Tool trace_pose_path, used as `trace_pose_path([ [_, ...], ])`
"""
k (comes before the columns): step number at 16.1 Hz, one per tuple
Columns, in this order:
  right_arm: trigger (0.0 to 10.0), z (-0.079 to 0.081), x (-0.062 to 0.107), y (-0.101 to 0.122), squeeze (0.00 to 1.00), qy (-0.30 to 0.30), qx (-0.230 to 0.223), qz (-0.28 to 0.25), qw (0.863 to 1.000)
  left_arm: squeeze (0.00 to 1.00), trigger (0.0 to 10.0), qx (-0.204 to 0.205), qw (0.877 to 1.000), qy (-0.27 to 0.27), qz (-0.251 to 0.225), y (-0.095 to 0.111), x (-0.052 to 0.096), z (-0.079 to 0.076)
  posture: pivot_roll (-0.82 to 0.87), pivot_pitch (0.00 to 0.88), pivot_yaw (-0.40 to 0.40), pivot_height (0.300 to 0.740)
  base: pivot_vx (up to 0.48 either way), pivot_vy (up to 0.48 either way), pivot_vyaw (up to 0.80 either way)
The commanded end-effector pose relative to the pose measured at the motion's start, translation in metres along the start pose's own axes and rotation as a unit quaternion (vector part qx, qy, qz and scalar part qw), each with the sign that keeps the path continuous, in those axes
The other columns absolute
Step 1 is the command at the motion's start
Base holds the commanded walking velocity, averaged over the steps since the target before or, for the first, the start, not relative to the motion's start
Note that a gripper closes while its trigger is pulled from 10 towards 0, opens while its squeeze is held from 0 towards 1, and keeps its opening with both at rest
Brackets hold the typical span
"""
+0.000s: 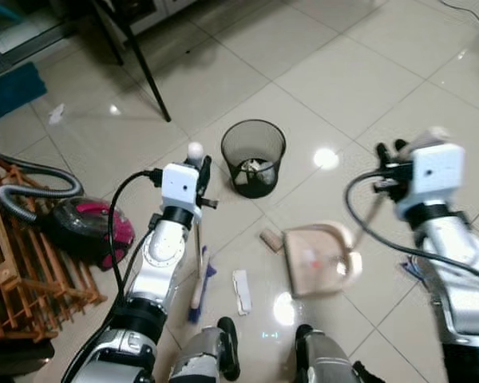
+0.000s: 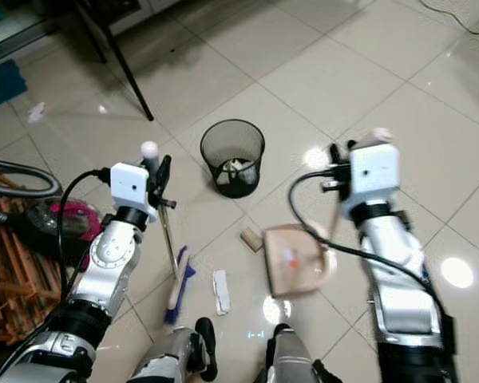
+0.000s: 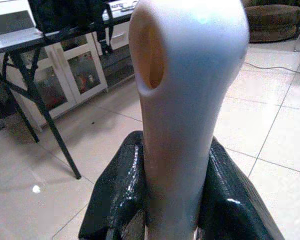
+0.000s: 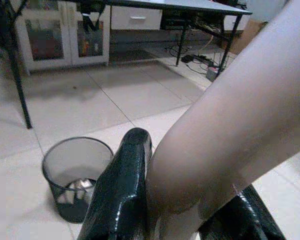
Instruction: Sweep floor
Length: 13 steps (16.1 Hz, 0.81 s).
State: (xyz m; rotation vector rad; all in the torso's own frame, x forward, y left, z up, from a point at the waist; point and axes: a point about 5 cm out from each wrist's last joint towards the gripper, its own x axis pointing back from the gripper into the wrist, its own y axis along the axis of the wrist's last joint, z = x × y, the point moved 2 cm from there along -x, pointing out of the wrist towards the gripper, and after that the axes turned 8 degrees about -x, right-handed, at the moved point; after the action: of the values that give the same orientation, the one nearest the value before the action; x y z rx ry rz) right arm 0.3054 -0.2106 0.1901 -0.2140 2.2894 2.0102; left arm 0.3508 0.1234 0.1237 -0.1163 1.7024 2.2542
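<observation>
Both end effectors loaded: left end effector [image 1: 198, 163] pinching broom handle [image 3: 182, 100], right end effector [image 1: 389, 152] pinching dustpan [image 1: 315, 262] handle; paper scrap [image 1: 241, 290] at 9 o'clock of dustpan; handles stiff, light, slick — grip near the top

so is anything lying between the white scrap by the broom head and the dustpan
Nothing visible. The white scrap lies on bare tile just right of the broom head, with open floor up to the dustpan. The brown scrap sits off that path.
</observation>
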Motion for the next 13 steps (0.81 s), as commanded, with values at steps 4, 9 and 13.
trace_pose_path([
  [4,10.0,0.008,0.003,-0.02,0.0,0.007,0.033,0.01,0.999,0.0,10.0,-0.008,1.0,0.009,0.024,-0.013,0.008,0.006,-0.03,0.244,0.132,0.74,0.0,0.0,0.0],
  [9,10.0,0.07,-0.01,-0.078,0.0,0.041,-0.022,0.066,0.997,0.0,10.0,-0.005,1.0,0.008,0.027,-0.012,0.002,0.0,0.01,0.247,0.139,0.74,0.0,0.0,0.0],
  [13,10.0,0.098,-0.024,-0.078,0.0,0.043,-0.047,0.058,0.996,0.0,10.0,0.007,0.999,0.007,0.037,-0.014,-0.002,-0.009,0.01,0.254,0.146,0.74,0.0,0.0,0.0],
])
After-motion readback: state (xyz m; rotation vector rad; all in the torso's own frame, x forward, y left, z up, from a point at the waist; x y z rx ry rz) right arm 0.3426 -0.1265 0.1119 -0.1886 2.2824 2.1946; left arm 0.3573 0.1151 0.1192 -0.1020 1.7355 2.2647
